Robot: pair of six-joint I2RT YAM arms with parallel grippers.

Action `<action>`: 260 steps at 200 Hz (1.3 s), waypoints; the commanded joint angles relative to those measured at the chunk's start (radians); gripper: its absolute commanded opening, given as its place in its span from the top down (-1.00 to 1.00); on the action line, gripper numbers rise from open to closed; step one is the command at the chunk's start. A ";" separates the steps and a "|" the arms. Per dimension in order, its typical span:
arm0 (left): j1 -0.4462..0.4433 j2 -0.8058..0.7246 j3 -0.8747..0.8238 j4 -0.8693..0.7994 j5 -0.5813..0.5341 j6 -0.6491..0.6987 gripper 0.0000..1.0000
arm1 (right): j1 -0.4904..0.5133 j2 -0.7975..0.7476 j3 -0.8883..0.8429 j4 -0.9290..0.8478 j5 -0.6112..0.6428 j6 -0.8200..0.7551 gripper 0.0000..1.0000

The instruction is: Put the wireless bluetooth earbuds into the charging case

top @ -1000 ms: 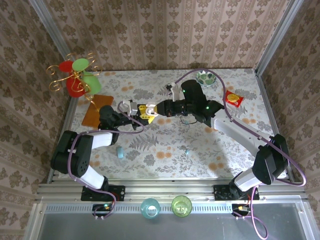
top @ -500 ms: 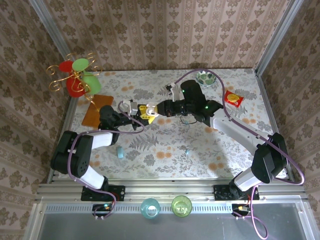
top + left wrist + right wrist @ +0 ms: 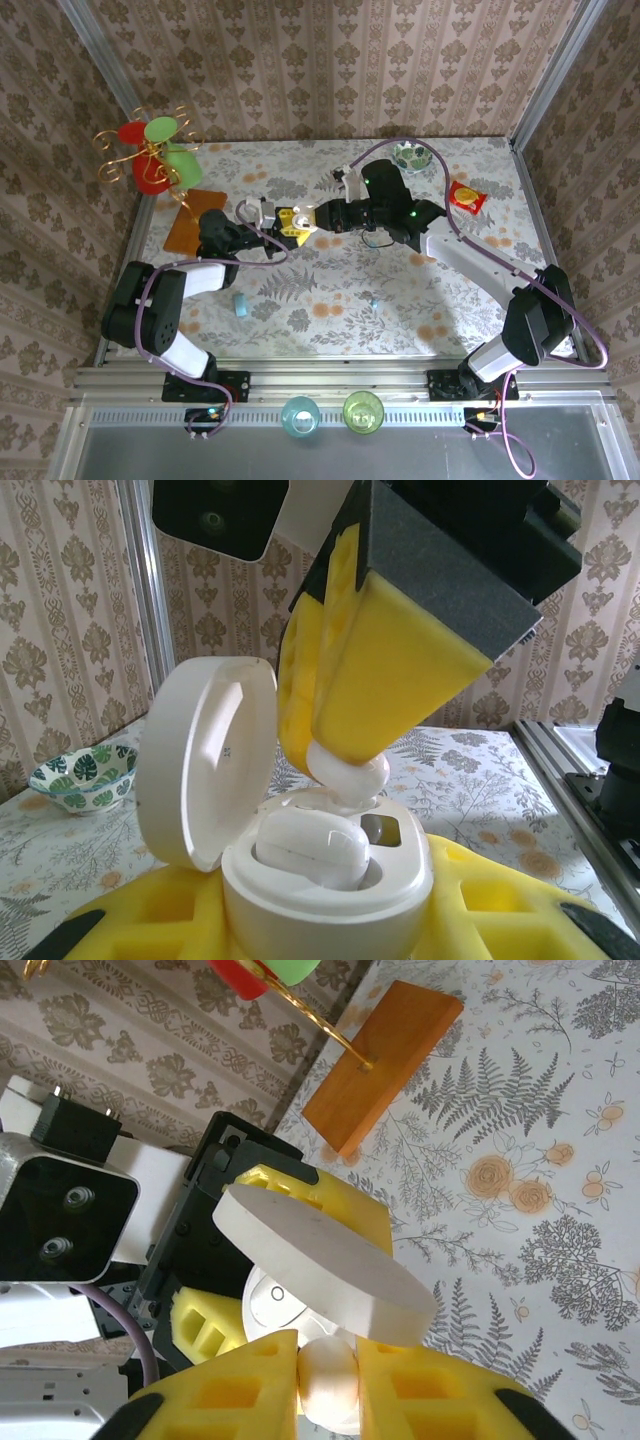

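My left gripper (image 3: 326, 916) is shut on a white, round charging case (image 3: 330, 885), held upright with its lid (image 3: 205, 760) swung open. One white earbud (image 3: 310, 845) lies seated in the case's near slot. My right gripper (image 3: 328, 1378) comes down from above, shut on a second white earbud (image 3: 328, 1385). That earbud (image 3: 348, 768) rests at the mouth of the far slot, against the case. In the top view the two grippers meet tip to tip at left of centre, left gripper (image 3: 268, 222) and right gripper (image 3: 303, 219).
A leaf-patterned bowl (image 3: 412, 156) and a red snack packet (image 3: 466, 198) sit at the back right. A wooden base (image 3: 195, 222) with a gold wire stand is at the left. Two small light-blue bits (image 3: 240, 305) (image 3: 375, 300) lie nearer the front. Two cups (image 3: 300, 414) stand below the table edge.
Both grippers have hardly moved. The right fingertips and the earbud sit a little closer onto the case.
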 commanded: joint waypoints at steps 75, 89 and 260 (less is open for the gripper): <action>-0.003 -0.012 0.029 0.030 0.005 -0.012 0.46 | -0.007 -0.032 0.024 -0.043 0.078 -0.008 0.19; -0.002 -0.007 0.031 0.030 0.004 -0.009 0.46 | -0.008 -0.043 0.023 -0.041 0.081 -0.008 0.15; -0.008 -0.032 0.004 0.029 0.006 0.107 0.42 | -0.010 0.046 0.173 -0.193 0.178 -0.017 -0.14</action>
